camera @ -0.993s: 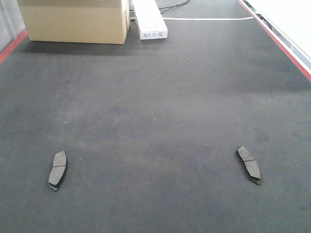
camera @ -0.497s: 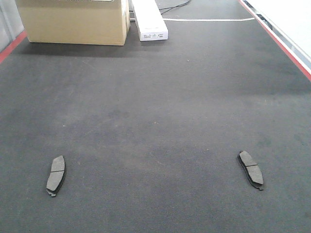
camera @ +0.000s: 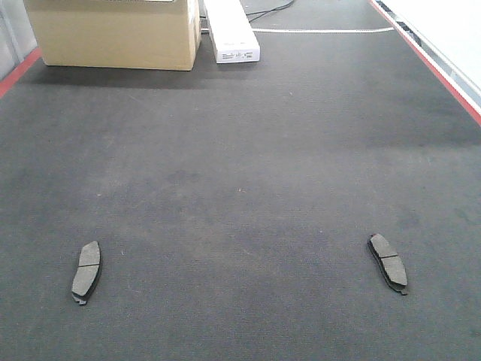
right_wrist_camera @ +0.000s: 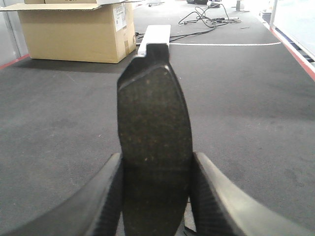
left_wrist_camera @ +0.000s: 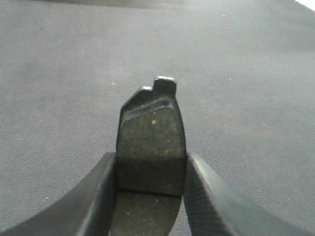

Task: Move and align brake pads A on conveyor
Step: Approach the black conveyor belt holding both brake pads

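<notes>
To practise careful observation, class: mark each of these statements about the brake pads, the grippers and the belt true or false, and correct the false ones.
1. Two brake pads lie on the conveyor in the front view, one left and one right. True.
2. The left gripper is empty. False: its fingers clamp a brake pad.
3. The right gripper holds a brake pad. True.
4. The two lying pads touch. False: they lie far apart.
5. A cardboard box stands at the far end. True.

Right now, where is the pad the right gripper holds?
In the right wrist view, the pad stands clamped between the right gripper's fingers, above the conveyor, its tip pointing toward the cardboard box and white box.
</notes>
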Tool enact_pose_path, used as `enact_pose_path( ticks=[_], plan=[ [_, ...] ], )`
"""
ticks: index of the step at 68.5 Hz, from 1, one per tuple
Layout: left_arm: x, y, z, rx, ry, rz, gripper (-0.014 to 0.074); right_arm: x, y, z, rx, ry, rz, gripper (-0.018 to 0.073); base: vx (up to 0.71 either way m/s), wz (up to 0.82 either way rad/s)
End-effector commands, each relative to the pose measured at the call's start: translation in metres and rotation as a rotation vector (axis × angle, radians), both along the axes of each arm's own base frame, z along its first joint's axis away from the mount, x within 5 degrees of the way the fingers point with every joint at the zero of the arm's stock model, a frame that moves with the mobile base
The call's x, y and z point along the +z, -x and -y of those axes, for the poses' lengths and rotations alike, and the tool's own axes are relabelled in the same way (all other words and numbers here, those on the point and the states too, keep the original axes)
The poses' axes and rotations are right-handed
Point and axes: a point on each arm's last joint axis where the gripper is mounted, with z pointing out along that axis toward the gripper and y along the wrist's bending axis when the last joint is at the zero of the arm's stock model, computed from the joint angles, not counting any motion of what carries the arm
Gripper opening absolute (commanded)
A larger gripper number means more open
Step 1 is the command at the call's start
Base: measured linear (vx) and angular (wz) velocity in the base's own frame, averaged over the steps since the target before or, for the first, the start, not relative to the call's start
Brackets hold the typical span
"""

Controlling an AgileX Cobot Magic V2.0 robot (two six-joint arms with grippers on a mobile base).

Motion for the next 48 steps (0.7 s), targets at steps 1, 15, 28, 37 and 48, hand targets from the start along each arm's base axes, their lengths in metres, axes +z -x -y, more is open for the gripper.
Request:
enact_pose_path(
  ticks=[1, 15, 28, 37, 48],
  plan=[
    [0.016, -0.002, 0.003, -0.031, 0.028, 0.103, -0.0006, 0.018, -0.001, 0.002, -0.028, -0.015, 0.118, -0.0007, 0.00, 0.00],
    [0.016, -0.002, 0.003, -0.034, 0.029, 0.110, -0.0006, 0.018, -0.001, 0.002, -0.028, -0.015, 0.118, -0.0007, 0.00, 0.00],
    [0.016, -0.002, 0.004, -0.035, 0.034, 0.107, -0.0006, 0.018, -0.001, 0.002, -0.028, -0.015, 0.118, -0.0007, 0.00, 0.00],
    [0.017, -0.002, 0.004, -0.039, 0.039, 0.116, -0.0006, 0.018, -0.001, 0.002, -0.028, -0.015, 0.118, -0.0007, 0.00, 0.00],
    [0.028, -0.011, 0.010, -0.049, 0.053, 0.110, -0.0003, 0.018, -0.001, 0.002, -0.028, -0.015, 0.118, -0.0007, 0.00, 0.00]
  ],
)
